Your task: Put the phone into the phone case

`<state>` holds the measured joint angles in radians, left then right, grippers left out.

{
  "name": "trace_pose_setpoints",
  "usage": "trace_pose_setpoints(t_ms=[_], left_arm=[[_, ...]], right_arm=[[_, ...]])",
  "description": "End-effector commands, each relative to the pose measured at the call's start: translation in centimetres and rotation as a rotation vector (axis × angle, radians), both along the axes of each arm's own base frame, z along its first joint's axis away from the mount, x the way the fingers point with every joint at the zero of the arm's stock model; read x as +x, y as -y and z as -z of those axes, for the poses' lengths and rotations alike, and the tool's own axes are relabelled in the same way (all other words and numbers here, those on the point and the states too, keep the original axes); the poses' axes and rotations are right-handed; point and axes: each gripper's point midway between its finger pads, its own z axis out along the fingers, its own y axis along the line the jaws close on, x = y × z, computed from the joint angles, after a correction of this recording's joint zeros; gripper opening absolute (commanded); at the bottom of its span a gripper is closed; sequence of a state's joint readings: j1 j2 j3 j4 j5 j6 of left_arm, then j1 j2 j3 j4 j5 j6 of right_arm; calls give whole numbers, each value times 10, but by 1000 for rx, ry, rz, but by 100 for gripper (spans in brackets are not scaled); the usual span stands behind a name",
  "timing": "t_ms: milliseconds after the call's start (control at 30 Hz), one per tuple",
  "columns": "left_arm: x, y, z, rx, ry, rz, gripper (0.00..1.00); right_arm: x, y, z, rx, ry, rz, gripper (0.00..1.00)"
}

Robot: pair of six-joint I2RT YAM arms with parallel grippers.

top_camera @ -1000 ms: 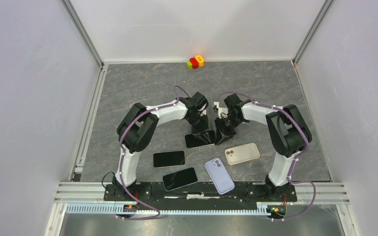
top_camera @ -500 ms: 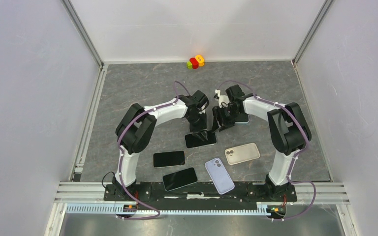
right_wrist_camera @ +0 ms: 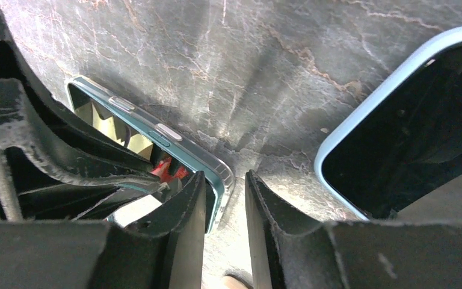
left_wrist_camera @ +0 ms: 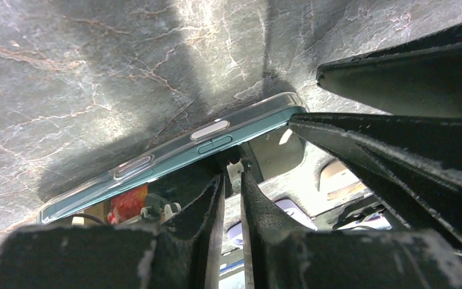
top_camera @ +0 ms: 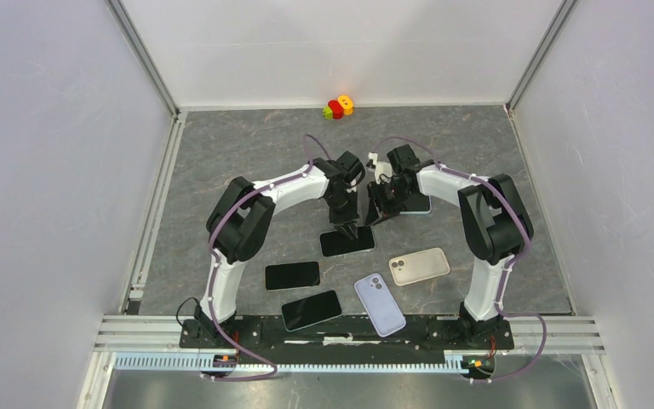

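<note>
Since both grippers crowd one phone (top_camera: 347,242) at the centre of the overhead frame, the step in hand looks like seating it in its clear case (left_wrist_camera: 210,128). In the left wrist view that shell does not yet cover the teal side and its buttons.

Left of centre, the left gripper (top_camera: 347,225) points down at the phone's upper edge. Its fingers are drawn nearly together with only a slit between, and I can make out nothing held there.

Just right of it, the right gripper (right_wrist_camera: 224,180) has its fingers a little apart. The phone's rounded corner lies in the narrow gap, close against one finger and clear of the other, so it does not look clamped.

Farther right, under the right forearm, a light-blue case (top_camera: 418,206) lies flat with a dark inside; whether it is empty I cannot tell.

By my reading the phone is not yet seated along its teal side. The next move calls for firm, even pressure along that upper edge and corner, without sliding the phone across the table (top_camera: 247,162), then a check that the rim sits flush.
</note>
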<state>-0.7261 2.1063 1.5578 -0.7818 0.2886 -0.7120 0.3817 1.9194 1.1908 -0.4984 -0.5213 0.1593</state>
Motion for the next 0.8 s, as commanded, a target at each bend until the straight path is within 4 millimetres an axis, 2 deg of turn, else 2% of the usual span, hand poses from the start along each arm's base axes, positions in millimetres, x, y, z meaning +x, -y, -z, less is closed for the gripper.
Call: trace_pose_setpoints(t_ms=[0,167,300,467,600,667,767], left_arm=[[14,-20,37,131,40,17,22],[12,-25,49,165,22,19,20],[11,-28,57,180,5,16,18],[8,-31,66,197,-20,4,14],[8,-30,68,193,-34,-9,12],[11,-29,64,179,-31,-16,12],[16,-18,48,104,-7,-2,16]], right_arm=[[-16,30,51,-207,-13,-36,31],[-32,41,62,-290,-31,-65,29],[-47,57,74,-378,-54,-77,26],[-68,77,86,-450,-101,-68,19],[-84,88,94,-506,-127,-76,9],[-87,88,95,-509,-129,-88,7],[-82,72,89,-426,-121,-108,10]])
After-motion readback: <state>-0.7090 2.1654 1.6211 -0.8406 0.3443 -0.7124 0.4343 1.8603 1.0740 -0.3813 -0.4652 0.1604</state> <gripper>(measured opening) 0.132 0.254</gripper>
